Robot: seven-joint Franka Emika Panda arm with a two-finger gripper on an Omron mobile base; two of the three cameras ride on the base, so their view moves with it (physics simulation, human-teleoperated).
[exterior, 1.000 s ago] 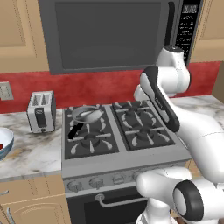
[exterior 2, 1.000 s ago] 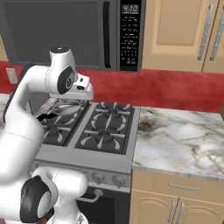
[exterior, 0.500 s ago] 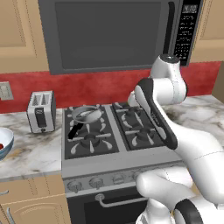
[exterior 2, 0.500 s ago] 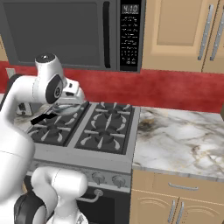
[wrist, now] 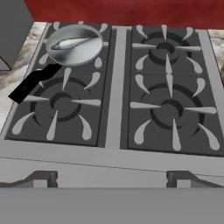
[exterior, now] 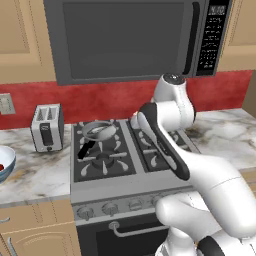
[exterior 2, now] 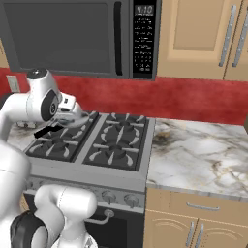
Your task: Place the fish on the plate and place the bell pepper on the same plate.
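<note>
Hand view: fish (wrist: pixel 72 42) lies in frying pan (wrist: pixel 74 51) on stove (wrist: pixel 114 87) back-left burner.
Claw (wrist: pixel 112 178): jaws spread wide, holding nothing, above stove front.

All three pictures are rendered, evenly and fairly brightly lit, with no single visible lamp and only faint, soft shadows. The base views look slightly soft and blocky, as if enlarged from small frames, so the microwave (exterior: pixel 125 40) keypad is an unreadable speckle. The white arm (exterior: pixel 165 120) shades gently from bright tops to grey undersides. In the hand view the stove (wrist: pixel 113 87) grates carry pale streaky highlights, the frying pan (wrist: pixel 74 43) shows a mild sheen, and straight edges stay straight without bending toward the borders.
</note>
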